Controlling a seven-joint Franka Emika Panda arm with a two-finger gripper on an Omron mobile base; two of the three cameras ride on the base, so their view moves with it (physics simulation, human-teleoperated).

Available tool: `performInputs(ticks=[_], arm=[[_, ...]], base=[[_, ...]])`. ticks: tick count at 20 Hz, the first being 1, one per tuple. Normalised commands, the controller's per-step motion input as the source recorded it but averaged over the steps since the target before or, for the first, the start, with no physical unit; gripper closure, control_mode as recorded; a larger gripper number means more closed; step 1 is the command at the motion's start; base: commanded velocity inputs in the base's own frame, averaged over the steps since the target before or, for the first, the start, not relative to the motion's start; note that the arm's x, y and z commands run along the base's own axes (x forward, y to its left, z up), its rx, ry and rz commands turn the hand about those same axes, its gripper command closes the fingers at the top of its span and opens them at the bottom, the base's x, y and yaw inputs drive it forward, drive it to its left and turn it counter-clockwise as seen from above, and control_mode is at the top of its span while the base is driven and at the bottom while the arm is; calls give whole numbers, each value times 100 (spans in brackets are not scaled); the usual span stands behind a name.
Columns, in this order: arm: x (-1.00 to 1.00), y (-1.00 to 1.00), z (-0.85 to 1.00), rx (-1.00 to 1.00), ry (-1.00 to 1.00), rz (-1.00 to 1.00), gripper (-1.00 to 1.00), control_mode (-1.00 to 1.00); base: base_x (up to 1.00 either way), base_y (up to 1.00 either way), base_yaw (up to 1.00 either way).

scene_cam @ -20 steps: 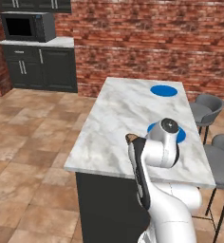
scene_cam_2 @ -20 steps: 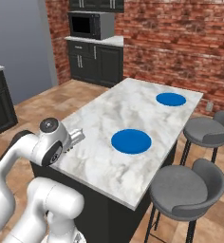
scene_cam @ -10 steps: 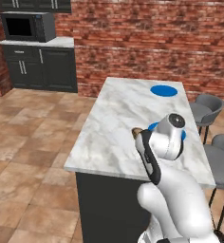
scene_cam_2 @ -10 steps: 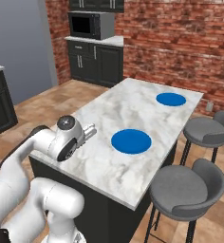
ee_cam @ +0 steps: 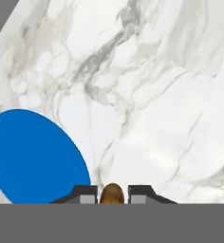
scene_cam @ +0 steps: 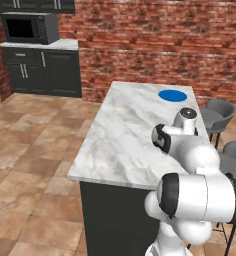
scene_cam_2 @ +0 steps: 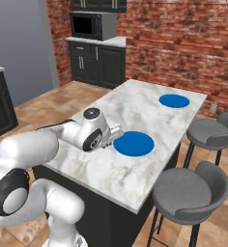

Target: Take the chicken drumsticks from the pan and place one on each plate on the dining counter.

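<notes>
Golden-brown meat showed between the fingertips of the end effector [ee_cam: 112,192], which was closed tight on a chicken drumstick [ee_cam: 112,193] as the arm swung over the marble desk [scene_cam_2: 135,103]. Half a second before, the hand had hung farther back from the nearer blue plate [scene_cam_2: 134,143]; by this moment it had advanced until the plate lay just beside it, off to one side and slightly ahead in the hand view, with bare marble directly under the tips. A second blue plate [scene_cam_2: 174,101] sat well beyond, toward the far end of the desk, with nothing on it. Neither plate had yet received a drumstick, so the first delivery looked close but unfinished: the hand probably needed to shift sideways over the near plate before letting go.
</notes>
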Motion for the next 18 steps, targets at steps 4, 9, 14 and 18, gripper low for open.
performInputs(ticks=[4, 9, 14, 18], arm=[[58, -73, 0, 0, 4, -8, 100, -100], [68, -43, -8, 0, 0, 0, 100, -100], [54, -30, -57, -3, 1, 0, 100, -100], [41, -27, -62, -5, 0, 0, 100, -100]], base=[[0, 0, 0], [0, 0, 0], [0, 0, 0], [0, 0, 0]])
